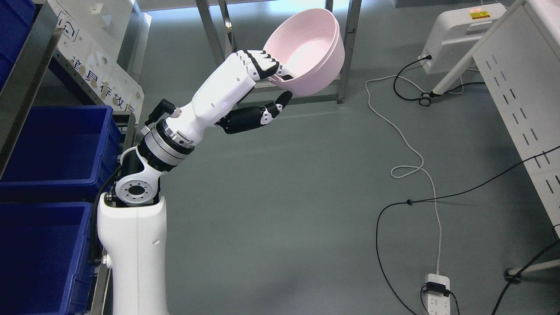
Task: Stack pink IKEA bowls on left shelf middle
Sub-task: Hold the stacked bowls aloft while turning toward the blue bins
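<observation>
Pale pink bowl [308, 48], tilted with its hollow showing, is gripped at its near rim by the left hand [262, 74]; bare grey floor [271, 210] lies open below, blue bins [52, 148] far left.

My left arm [135, 245] is white and smooth, with a silver ring, black joints and a black cable. My left hand [258, 83] has white fingers with black parts.

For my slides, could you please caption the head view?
Left hand holds a pink bowl tilted above the grey floor.
</observation>
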Controlling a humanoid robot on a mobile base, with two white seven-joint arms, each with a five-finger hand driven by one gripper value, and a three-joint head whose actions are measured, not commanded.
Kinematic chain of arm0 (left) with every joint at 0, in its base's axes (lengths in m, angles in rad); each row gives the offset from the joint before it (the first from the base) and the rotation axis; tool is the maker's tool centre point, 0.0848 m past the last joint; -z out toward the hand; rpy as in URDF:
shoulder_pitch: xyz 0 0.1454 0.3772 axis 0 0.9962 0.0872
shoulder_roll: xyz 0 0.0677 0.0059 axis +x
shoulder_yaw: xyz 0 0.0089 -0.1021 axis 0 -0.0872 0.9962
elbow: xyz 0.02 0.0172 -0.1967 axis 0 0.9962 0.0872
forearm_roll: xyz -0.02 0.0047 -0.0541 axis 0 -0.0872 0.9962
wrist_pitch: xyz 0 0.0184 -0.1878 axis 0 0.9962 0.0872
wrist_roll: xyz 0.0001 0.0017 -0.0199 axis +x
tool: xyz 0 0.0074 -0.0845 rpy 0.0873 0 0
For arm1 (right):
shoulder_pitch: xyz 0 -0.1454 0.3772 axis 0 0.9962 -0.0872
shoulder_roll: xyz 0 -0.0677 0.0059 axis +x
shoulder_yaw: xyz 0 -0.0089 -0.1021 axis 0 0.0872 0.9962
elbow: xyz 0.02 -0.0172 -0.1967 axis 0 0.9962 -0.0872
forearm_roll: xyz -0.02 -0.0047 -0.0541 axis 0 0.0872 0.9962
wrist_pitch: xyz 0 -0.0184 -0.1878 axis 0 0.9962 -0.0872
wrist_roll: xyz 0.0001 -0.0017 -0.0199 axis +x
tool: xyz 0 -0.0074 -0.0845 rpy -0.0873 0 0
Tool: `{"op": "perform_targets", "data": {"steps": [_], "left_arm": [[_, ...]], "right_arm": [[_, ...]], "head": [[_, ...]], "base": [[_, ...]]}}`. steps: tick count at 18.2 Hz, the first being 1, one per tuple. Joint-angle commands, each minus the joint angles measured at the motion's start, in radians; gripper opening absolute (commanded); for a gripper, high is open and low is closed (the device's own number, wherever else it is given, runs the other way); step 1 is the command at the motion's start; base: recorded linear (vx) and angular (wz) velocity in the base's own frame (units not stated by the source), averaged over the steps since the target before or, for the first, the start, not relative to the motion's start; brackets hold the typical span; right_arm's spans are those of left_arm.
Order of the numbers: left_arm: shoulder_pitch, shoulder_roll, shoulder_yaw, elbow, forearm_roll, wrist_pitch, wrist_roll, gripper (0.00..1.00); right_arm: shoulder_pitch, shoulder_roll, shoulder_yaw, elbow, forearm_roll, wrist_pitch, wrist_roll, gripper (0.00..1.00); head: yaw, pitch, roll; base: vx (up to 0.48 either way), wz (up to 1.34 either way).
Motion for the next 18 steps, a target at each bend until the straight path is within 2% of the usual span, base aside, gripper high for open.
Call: {"op": "perform_targets", "data": {"steps": [1, 11, 15, 18], "left_arm": [[-0.015, 0.017, 0.005, -0.012, -0.001, 0.01, 0.001, 0.05], [-0.027, 0.017, 0.008, -0.021, -0.001, 0.034, 0.0, 0.05], [-0.116, 0.017, 0.005, -0.021, -0.001, 0.108, 0.0, 0.05], [-0.236, 0.017, -0.015, -0.021, -0.002, 0.204, -0.011, 0.05]], "right_arm": [[0.0, -0.017, 0.0, 0.0, 0.0, -0.001, 0.0, 1.0], [0.0, -0.017, 0.0, 0.0, 0.0, -0.001, 0.0, 1.0], [0.0, -0.017, 0.0, 0.0, 0.0, -0.001, 0.0, 1.0], [0.0, -0.017, 0.0, 0.0, 0.0, -0.001, 0.0, 1.0]], "head": [[0.0, 0.0, 0.0], [0.0, 0.0, 0.0], [0.0, 0.0, 0.0], [0.0, 0.0, 0.0]], "base": [[-0.043, 0.07], [-0.069, 0.19], [-0.127, 0.46], [-0.138, 0.58]]}}
